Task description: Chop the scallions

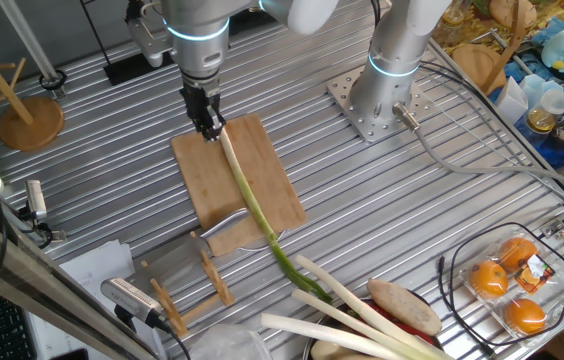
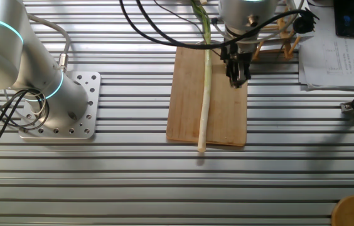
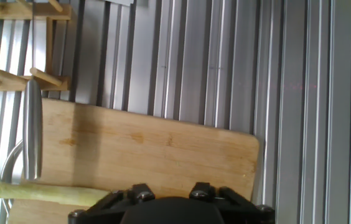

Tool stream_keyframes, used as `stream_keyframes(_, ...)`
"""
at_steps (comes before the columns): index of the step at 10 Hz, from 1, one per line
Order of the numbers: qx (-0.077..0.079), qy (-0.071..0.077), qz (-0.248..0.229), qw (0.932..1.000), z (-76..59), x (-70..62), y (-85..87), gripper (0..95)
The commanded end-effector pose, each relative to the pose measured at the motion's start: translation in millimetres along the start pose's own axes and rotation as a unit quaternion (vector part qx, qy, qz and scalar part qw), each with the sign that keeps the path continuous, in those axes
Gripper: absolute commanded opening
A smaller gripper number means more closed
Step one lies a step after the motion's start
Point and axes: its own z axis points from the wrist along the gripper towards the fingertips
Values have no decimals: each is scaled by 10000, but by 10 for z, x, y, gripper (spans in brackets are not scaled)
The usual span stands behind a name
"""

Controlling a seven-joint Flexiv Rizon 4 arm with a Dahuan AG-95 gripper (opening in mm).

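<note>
Ribbed metal bench [image 1: 382,200] carrying board [image 1: 212,175]; scallion [image 2: 206,94] lying lengthwise across board. End effector [image 2: 238,76] hovering beside stalk, seemingly empty, fingers narrow, though view is poor. Knife [image 3: 32,127] resting by board edge; grasping handle squarely comes first.

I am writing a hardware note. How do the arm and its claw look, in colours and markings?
The arm is glossy silver-grey with rounded links and a glowing cyan ring at its joints. Its round base is bolted to a square plate with holes, and grey cables run from it. The claw is black, with two narrow fingers.
</note>
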Motion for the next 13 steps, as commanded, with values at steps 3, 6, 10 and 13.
stream_keyframes(3,11,0,-12,10000,-9,12,-4,0)
stream_keyframes(6,11,4,-21,10000,-8,11,-5,0)
stream_keyframes(10,9,-6,-56,10000,-4,9,-6,0)
stream_keyframes(13,-88,-6,-55,9999,-3,9,-8,0)
